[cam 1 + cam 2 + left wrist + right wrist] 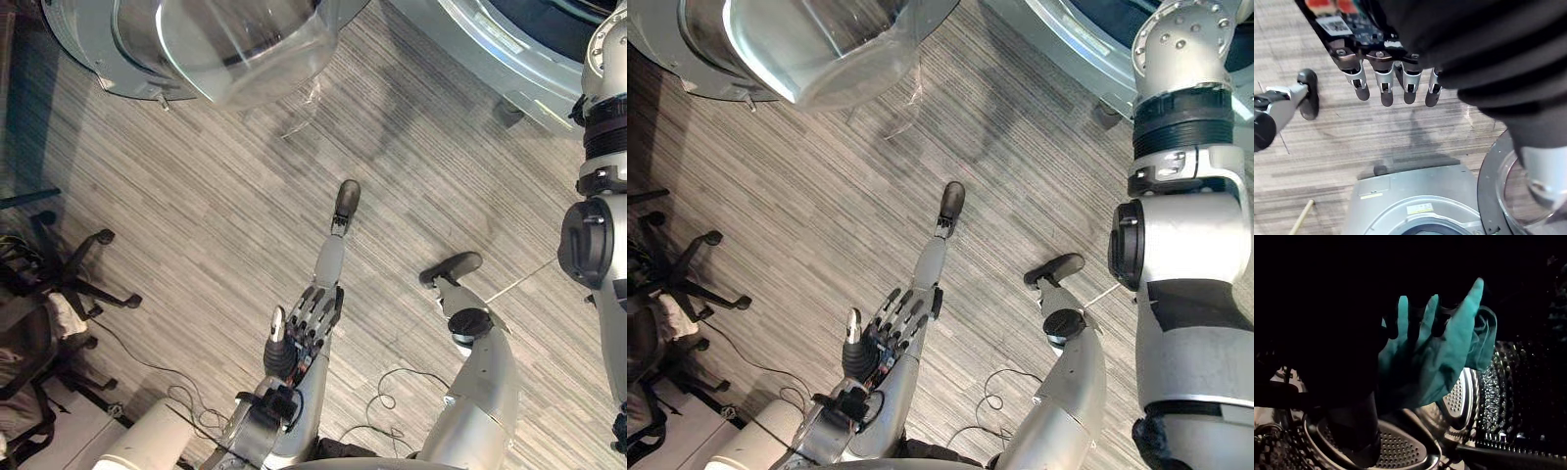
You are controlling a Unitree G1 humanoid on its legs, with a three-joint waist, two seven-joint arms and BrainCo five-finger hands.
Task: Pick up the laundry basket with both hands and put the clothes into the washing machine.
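Right wrist view: right hand [1352, 340] fingers spread against teal cloth [1440, 362] inside drum [1396, 450] | left hand [306, 318] fingers relaxed, spread, empty

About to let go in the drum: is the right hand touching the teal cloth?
Touching. In the right wrist view the right hand has its fingers spread open against the teal cloth inside the drum.

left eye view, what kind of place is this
Probably an office or lab corner set up for laundry: a washing machine with its round glass door open, a rolling office chair on grey striped flooring, and a teal cloth inside the perforated drum.
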